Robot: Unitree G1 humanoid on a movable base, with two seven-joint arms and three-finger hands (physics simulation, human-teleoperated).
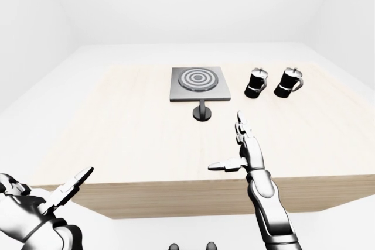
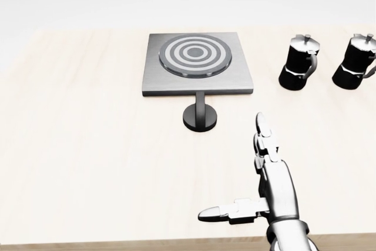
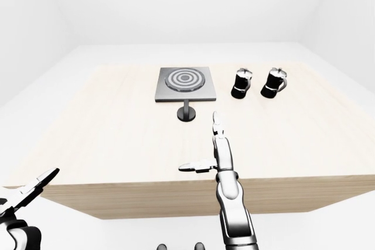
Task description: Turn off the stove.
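Your right hand (image 2: 258,171) was spread wide over the pale wooden tabletop (image 2: 88,157), its fingers pointing toward twelve o'clock in the head view and its thumb stuck out toward nine, closed on nothing; it hung above the table's near part, touching no object. The square grey stove plate with its ring-patterned burner (image 2: 197,63) sat toward the top of that view, and its control, the round black knob on a short stem (image 2: 200,116), stood just below the plate's lower edge, joined to it by that stem; the stem's long axis ran twelve to six, straight out from the plate toward you.

From your right fingertips the knob lay at about nine o'clock, near but clearly apart, with bare wood between them; so the coming reach looked like a short push to the left, ending with the fingers round the knob's disc. Your left hand (image 1: 44,206) was low at seven o'clock in the left-eye view, off the near edge of the table, fingers likewise splayed and holding nothing; it was well apart from the knob, so the right hand was plainly the nearer one.

The two black moka pots with silver lids (image 2: 299,63) stood at one to two o'clock from the right hand, off to the stove's right; I judged them clear of a straight line to the knob, provided you did not drift right.
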